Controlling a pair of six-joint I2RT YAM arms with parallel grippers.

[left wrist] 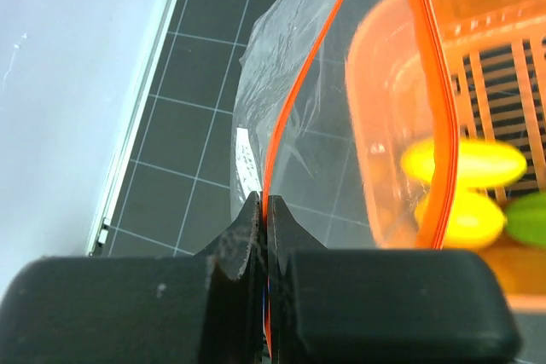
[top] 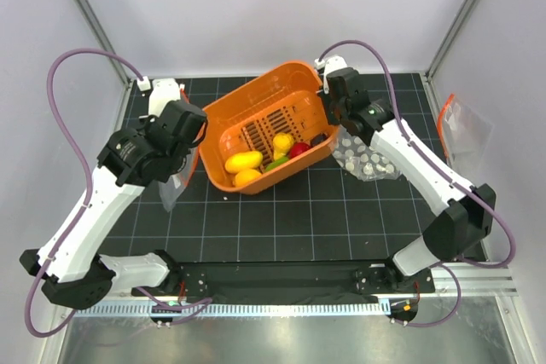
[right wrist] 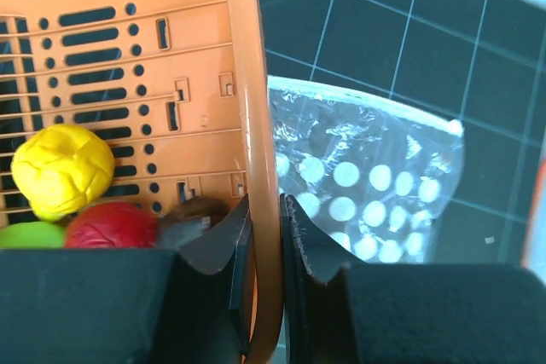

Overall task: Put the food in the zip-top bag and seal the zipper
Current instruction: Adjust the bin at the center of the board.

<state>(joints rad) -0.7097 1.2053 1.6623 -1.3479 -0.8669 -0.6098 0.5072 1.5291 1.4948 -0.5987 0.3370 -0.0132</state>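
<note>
My left gripper [top: 181,144] is shut on one lip of the zip-top bag [top: 170,187], which hangs beside the orange basket's left end. In the left wrist view the jaws [left wrist: 266,210] pinch the orange-red zipper [left wrist: 290,108]; the other lip [left wrist: 435,83] bows away, so the bag's [left wrist: 281,66] mouth gapes. My right gripper [top: 331,115] is shut on the right rim of the basket [top: 256,95], holding it tilted. The food lies in its low corner: yellow pieces [top: 243,162], a red one [top: 299,149], a green one [top: 275,162], a dark purple one [top: 317,138].
A clear bag printed with white dots [top: 363,159] lies under my right arm, and shows in the right wrist view [right wrist: 367,185]. Another clear pouch with an orange strip [top: 465,130] leans at the right wall. Enclosure walls stand on both sides.
</note>
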